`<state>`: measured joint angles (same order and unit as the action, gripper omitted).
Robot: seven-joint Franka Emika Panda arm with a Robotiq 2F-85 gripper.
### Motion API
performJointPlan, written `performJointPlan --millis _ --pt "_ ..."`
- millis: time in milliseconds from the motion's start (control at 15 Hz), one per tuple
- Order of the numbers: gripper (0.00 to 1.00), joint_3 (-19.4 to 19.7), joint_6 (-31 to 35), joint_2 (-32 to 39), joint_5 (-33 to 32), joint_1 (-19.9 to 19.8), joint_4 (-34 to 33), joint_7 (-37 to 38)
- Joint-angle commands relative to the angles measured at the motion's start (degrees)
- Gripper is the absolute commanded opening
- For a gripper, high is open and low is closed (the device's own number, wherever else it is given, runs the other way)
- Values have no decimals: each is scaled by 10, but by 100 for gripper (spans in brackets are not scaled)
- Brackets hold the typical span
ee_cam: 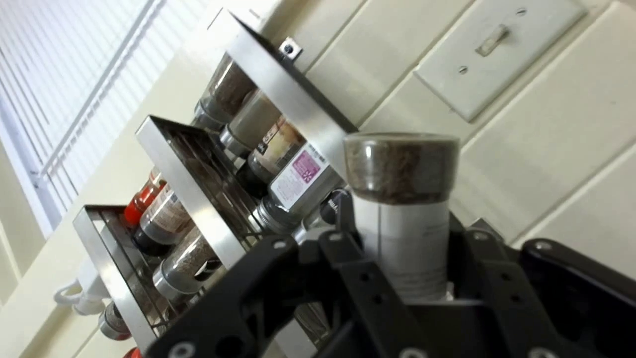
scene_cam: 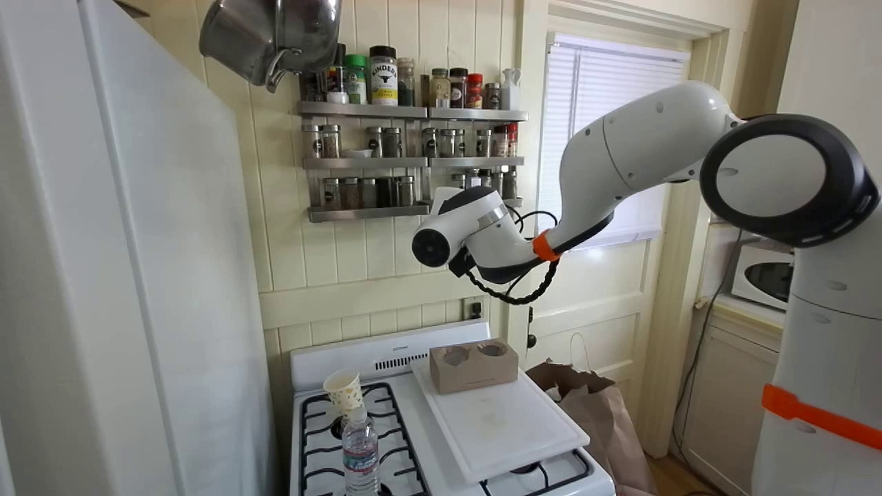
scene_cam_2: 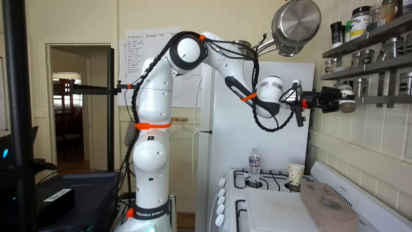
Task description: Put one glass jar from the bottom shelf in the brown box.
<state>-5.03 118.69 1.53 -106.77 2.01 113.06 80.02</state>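
My gripper point(ee_cam: 400, 233) is shut on a glass jar point(ee_cam: 402, 169) with brown contents and a white label. Its lid is hidden between the fingers in the wrist view. In an exterior view the gripper point(scene_cam_2: 336, 96) holds the jar point(scene_cam_2: 347, 105) about upright, in front of the rack. The bottom shelf point(scene_cam: 368, 214) carries several similar jars; its rail also shows in the wrist view point(ee_cam: 293, 94). The brown box point(scene_cam: 475, 375), with two round holes in its top, stands well below on the stove; it also shows in an exterior view point(scene_cam_2: 328, 206). The wrist hides the gripper in an exterior view.
The box stands at the back of a white board point(scene_cam: 496, 430) on the stove. A paper cup point(scene_cam: 344, 391) and a water bottle point(scene_cam: 360, 455) stand on the burners. Steel pots point(scene_cam_2: 296, 27) hang above. A fridge point(scene_cam: 172, 275) and a paper bag point(scene_cam: 599, 413) flank the stove.
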Motion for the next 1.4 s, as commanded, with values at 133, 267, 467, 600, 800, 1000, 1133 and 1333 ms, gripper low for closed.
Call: performJointPlan --millis 133,267,467,600,800,1000,1133,1333 --pt "13 0 89 -68 42 15 112 134" --pt "13 7 147 -77 24 14 140 189" --pt "13 16 230 -78 -17 14 177 289" --pt "13 21 281 -76 -57 15 200 366" --pt "13 26 354 -73 -113 9 213 476" --pt "38 23 334 -60 -92 10 203 439" --pt "13 23 337 -61 -94 10 203 447" --pt "13 23 326 -9 -29 10 179 415"
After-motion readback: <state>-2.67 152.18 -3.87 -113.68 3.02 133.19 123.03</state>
